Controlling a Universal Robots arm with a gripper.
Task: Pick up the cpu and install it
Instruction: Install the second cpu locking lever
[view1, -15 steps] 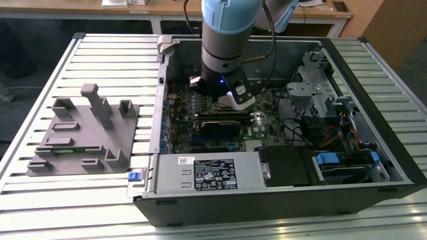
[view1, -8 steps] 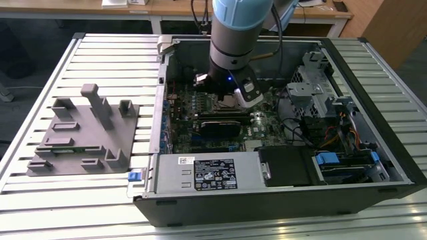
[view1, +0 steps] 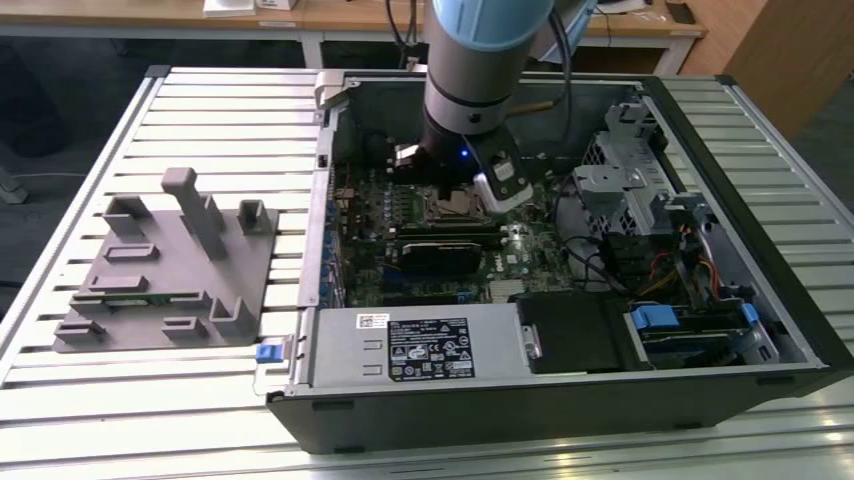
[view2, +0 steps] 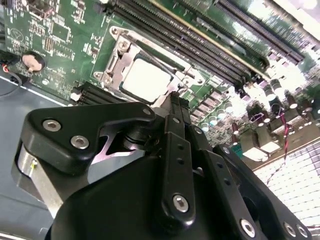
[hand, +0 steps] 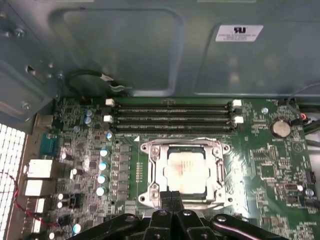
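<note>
Fingers (hand: 172, 199) pressed together, tips meeting with nothing between them, and the gripper (view2: 174, 100) hangs right over the motherboard (hand: 260, 160) inside the open computer case (view1: 747, 150). Cpu (hand: 186, 171) sits flat in its socket frame (hand: 220, 172), pale silvery top facing up, square to the metal bracket around it. In the first wrist view the closed fingertips sit just at the near edge of the socket, the chip just beyond them, close but apart. Second wrist view agrees: the cpu (view2: 146, 80) lies bright in the frame, directly ahead of the shut tips, with a thin wire lever (view2: 172, 75) crossing one corner of it. Memory slots (hand: 170, 117) run in dark rows on the far side of the socket from the gripper. Out in the exterior view the arm (view1: 481, 60) reaches down into the case, and the grey plastic fixture (view1: 167, 265) rests on the slatted table (view1: 80, 130) at the exterior view's left, well apart from the case.
</note>
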